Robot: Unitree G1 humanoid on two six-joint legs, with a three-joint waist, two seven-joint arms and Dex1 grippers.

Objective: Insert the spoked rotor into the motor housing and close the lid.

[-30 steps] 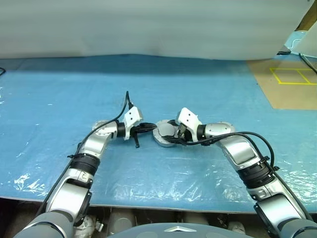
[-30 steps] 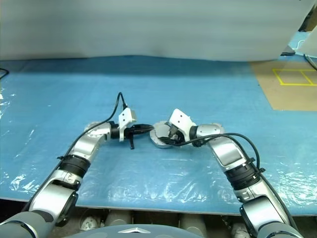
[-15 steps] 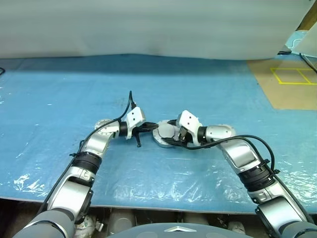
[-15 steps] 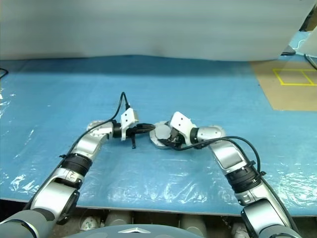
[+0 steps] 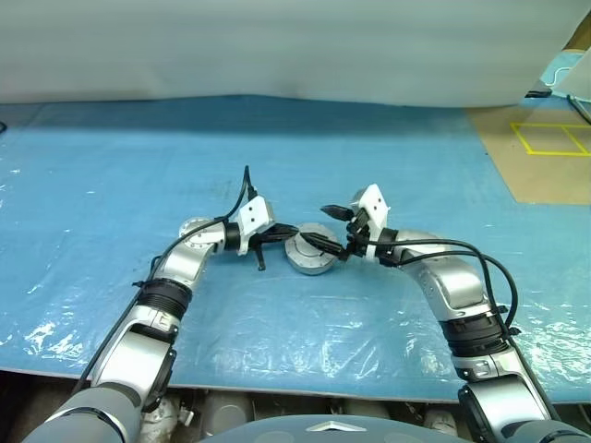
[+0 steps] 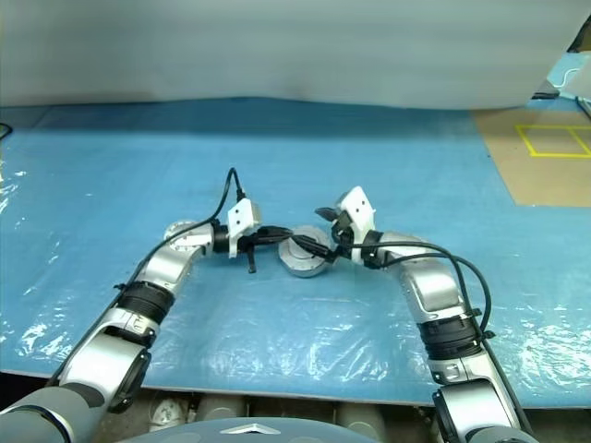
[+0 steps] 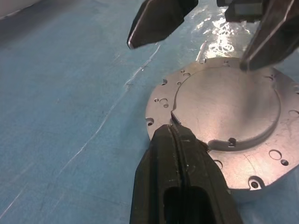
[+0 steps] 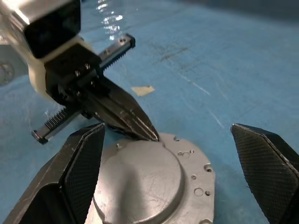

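Lid [image 7: 227, 106] is lying shut over the housing [image 5: 311, 264] at the middle of the head views, on the blue table [image 5: 111, 175]. Left gripper [image 7: 174, 122], closed on nothing, is pressing its tip on the lid's raised step. Right gripper [image 8: 173, 154] is hovering above with fingers spread wide and empty. Judging the step as seating the lid, pressing straight down near the centre should keep it from tipping. Rotor and windings are lying hidden beneath the lid, so proper seating is hard to confirm.
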